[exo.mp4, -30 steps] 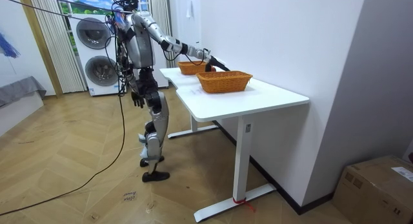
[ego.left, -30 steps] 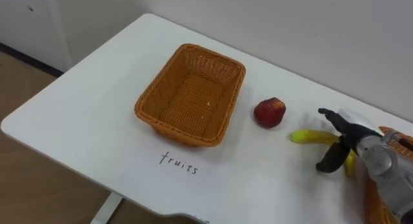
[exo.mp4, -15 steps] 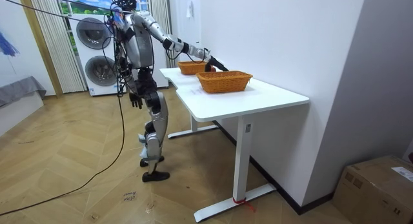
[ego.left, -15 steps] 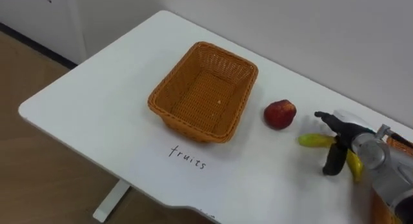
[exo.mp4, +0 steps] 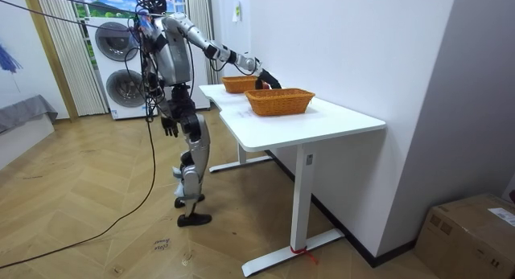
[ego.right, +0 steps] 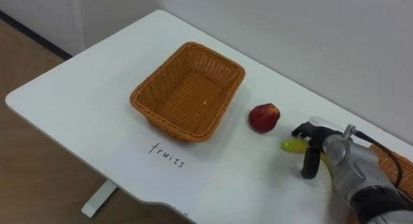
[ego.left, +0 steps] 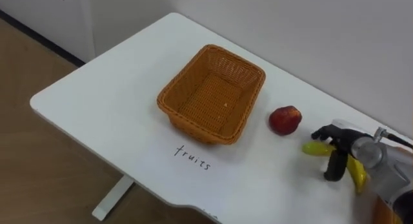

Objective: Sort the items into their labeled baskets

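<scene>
**Right hand on the banana, fruit basket empty**

I stand at the long side of the white table, right arm stretched out over it. My left hand hangs at my side.

My right hand sits on the banana. My fingers arch over the top of it and the thumb comes down on the near side, but they have not yet closed on the fruit. Its yellow tip pokes out toward the apple, and the other end shows below my hand. The banana is still on the table.

The apple lies on the table between the banana and the fruit basket, touching neither. A handwritten word is on the table just in front of that basket. A second basket shows at my far right, behind my forearm.
</scene>
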Robot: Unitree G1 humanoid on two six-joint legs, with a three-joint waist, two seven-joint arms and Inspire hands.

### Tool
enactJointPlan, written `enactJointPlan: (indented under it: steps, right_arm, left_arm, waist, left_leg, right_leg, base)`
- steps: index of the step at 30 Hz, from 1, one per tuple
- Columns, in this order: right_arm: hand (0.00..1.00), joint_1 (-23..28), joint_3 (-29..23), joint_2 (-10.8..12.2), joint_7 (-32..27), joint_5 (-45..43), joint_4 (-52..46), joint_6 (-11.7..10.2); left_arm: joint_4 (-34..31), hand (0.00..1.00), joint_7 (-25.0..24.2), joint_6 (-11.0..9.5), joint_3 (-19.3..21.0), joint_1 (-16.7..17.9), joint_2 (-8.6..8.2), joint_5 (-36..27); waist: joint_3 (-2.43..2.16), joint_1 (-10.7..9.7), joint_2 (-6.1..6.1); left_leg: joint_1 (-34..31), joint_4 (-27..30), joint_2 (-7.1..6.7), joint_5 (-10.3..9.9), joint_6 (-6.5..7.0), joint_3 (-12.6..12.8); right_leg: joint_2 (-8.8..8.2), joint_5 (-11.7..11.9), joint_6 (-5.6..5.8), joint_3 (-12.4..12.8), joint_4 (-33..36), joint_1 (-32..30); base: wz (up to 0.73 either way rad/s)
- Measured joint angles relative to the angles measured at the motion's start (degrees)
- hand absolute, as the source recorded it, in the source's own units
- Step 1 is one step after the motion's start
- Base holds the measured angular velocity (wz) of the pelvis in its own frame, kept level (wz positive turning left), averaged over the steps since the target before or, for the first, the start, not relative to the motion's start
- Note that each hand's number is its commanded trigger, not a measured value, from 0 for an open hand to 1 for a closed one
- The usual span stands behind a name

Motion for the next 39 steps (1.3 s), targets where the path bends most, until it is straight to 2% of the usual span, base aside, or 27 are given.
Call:
enactJointPlan:
  steps: [3,11,28,31,33,39]
  right_arm:
    - [1.0,-0.2,0.2,-0.4,0.0,-0.1,0.2,0.3]
    - [1.0,-0.2,1.2,-0.9,1.0,-0.1,0.1,0.3]
    - [1.0,-0.3,1.1,-0.9,1.2,0.1,-0.1,0.0]
    - [1.0,-0.3,1.1,-0.9,1.9,-0.1,-0.8,0.0]
    - [1.0,-0.2,1.0,-0.9,3.0,-0.3,-2.6,-0.1]
    - [1.0,1.3,-1.5,-0.9,5.9,0.1,-7.3,-2.4]
  left_arm:
    - [0.0,0.0,-0.4,0.0,0.0,-0.1,0.09,0.0]
    - [0.1,0.0,-0.5,0.0,0.0,-0.2,0.58,0.0]
    - [0.0,0.0,-0.5,0.0,0.0,-0.7,0.76,0.0]
    - [-0.2,0.0,-0.4,0.0,0.1,-0.8,0.81,0.0]
    - [-0.2,0.0,-0.4,0.0,0.3,-0.8,1.19,0.0]
    - [0.1,0.0,-0.8,-1.4,0.9,-0.8,1.4,0.1]
  waist:
    - [0.08,0.6,-0.15]
    - [0.34,0.7,-0.64]
    - [0.34,0.6,-0.6]
    - [0.23,0.3,-0.74]
    - [-0.11,-0.6,-1.2]
    - [-0.05,-2.5,-1.11]
  left_leg:
    - [0.0,-0.1,-0.01,0.0,-0.02,-0.2]
    - [-0.1,-0.3,-0.24,0.0,-0.01,-1.0]
    - [0.1,-0.5,-0.25,0.0,0.02,-0.8]
    - [0.1,-0.7,-0.26,0.1,0.0,-0.8]
    - [0.1,-1.0,-0.25,0.3,-0.05,-0.9]
    - [0.2,-1.0,-0.18,0.3,-0.07,-0.6]
  right_leg:
    - [0.06,0.0,0.0,0.3,0.0,0.0]
    - [0.03,0.0,0.0,0.3,-0.1,0.0]
    - [-0.03,0.0,0.01,0.5,-0.1,-0.1]
    - [-0.04,0.0,0.01,0.5,-0.1,0.0]
    - [-0.03,0.0,0.01,0.4,-0.1,-0.3]
    - [-0.01,0.0,0.0,1.0,-0.2,-0.5]
  base:
    - [0.03]
    - [0.04]
    - [0.0]
    - [0.0]
    - [0.0]
    - [-0.03]
